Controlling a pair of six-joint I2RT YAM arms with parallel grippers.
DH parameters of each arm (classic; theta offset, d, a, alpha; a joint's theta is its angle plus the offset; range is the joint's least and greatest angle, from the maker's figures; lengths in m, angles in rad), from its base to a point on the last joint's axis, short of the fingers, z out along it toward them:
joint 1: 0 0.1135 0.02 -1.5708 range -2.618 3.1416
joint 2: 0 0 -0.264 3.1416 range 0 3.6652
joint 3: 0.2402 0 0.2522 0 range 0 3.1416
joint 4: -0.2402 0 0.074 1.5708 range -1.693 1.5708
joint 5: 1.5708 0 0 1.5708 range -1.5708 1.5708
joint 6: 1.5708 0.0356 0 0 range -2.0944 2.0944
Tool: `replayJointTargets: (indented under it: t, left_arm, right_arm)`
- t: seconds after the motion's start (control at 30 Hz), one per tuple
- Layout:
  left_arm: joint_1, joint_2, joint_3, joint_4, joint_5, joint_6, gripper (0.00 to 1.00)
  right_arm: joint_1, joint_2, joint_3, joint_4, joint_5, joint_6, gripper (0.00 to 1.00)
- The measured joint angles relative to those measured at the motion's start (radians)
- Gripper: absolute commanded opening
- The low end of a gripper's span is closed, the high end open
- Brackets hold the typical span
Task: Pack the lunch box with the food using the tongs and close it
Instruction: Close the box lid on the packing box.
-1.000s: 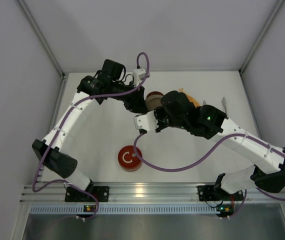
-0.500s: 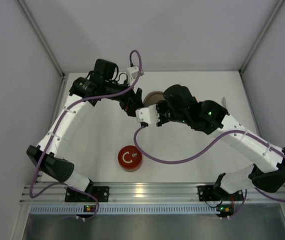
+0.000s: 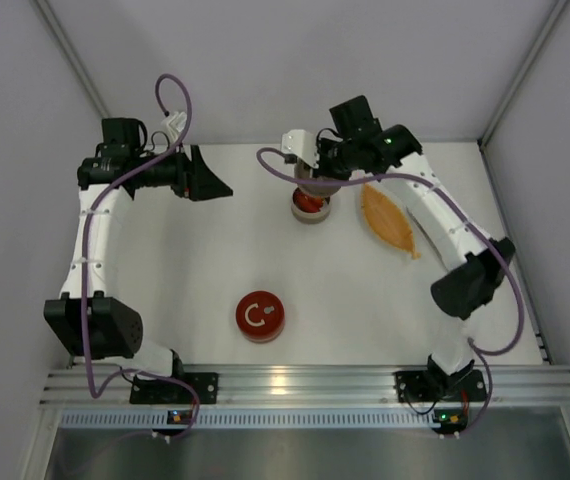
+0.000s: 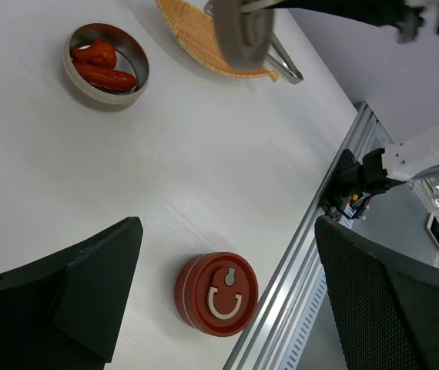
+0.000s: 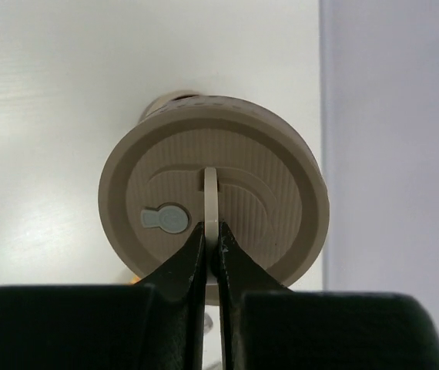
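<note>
The lunch box is a round metal tin [image 3: 311, 213] [image 4: 81, 79] standing open at the back centre, with red food [image 4: 105, 75] [image 3: 308, 201] inside. My right gripper [image 5: 212, 240] [image 3: 317, 168] hovers over it, shut on the upright handle of the beige lid [image 5: 281, 208] [image 4: 242, 31]; only a bit of the tin's rim [image 5: 167, 100] shows behind the lid. The grey tongs [image 4: 284, 63] lie beside the orange leaf-shaped dish [image 3: 387, 218] [image 4: 192, 35]. My left gripper [image 4: 227, 231] [image 3: 208, 180] is open and empty, high at the back left.
A closed red tin [image 3: 259, 316] [image 4: 216, 293] sits near the front centre. The aluminium rail [image 3: 295, 384] runs along the near edge. Grey walls close in the back and both sides.
My left gripper has opened and swung away to the back left. My right arm has swung to the back with the beige lid, uncovering the tin and the orange dish.
</note>
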Motion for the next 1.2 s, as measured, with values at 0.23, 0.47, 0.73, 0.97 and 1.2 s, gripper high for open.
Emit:
replayJointTargets:
  t: [0.23,0.47,0.73,0.97,1.2]
  left_arm:
    - [0.004,-0.078,-0.262,0.133,0.046,-0.053,0.98]
    - [0.005,-0.126,-0.326,0.171,0.056,-0.051,0.98]
    - [0.005,-0.153,-0.380,0.194,0.072,-0.046,0.98]
    - [0.005,-0.156,-0.416,0.195,0.072,-0.042,0.98]
    - [0.005,-0.156,-0.416,0.194,0.072,-0.022,0.98]
  right_arm:
    - [-0.079,0.348,0.156,-0.003,-0.092,0.127,0.00]
    - [-0.101,0.504,0.193,0.012,-0.095,0.204,0.00]
    - [-0.103,0.554,0.235,0.112,-0.085,0.254,0.00]
    - [-0.102,0.599,0.248,0.173,-0.075,0.257,0.00]
    - [-0.103,0.599,0.247,0.172,-0.075,0.245,0.00]
